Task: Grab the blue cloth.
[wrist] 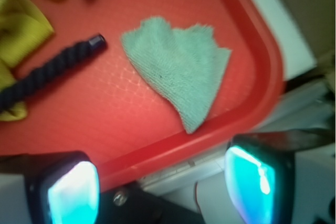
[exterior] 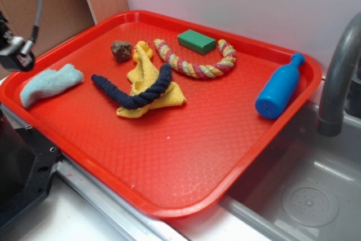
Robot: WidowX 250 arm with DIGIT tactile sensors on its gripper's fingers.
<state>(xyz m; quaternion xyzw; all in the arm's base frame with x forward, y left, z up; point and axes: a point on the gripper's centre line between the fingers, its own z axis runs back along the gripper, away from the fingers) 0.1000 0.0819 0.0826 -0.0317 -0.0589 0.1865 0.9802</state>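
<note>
The small pale light-blue knitted cloth (exterior: 49, 83) (wrist: 178, 71) lies rumpled and flat on the floor of the large red plastic tray (exterior: 186, 156) (wrist: 126, 124), close to the tray's rim on the side nearest the left edge of the counter, with nothing resting on it. Just beside it, toward the middle of the tray, one end of the dark navy twisted rope (exterior: 135, 90) (wrist: 47, 77) stops short of the cloth without touching it; the rope curves across the crumpled yellow cloth (exterior: 148, 86) (wrist: 21, 30), which lies under it. Toward the back edge of the counter sit a small brown lumpy object (exterior: 120, 50), a multicoloured braided rope ring (exterior: 197, 60) and a green rectangular block (exterior: 196, 41) that rests at the ring's far side. A blue plastic bottle-shaped toy (exterior: 278, 88) lies on its side near the tray's right rim, and beyond that rim a grey metal faucet (exterior: 337, 77) rises over a grey sink (exterior: 304, 196) at the counter's right edge. In the wrist view the gripper (wrist: 163, 184) hangs outside the tray's rim, apart from the blue cloth, its two fingers (wrist: 73, 192) spread wide with nothing between them.
</note>
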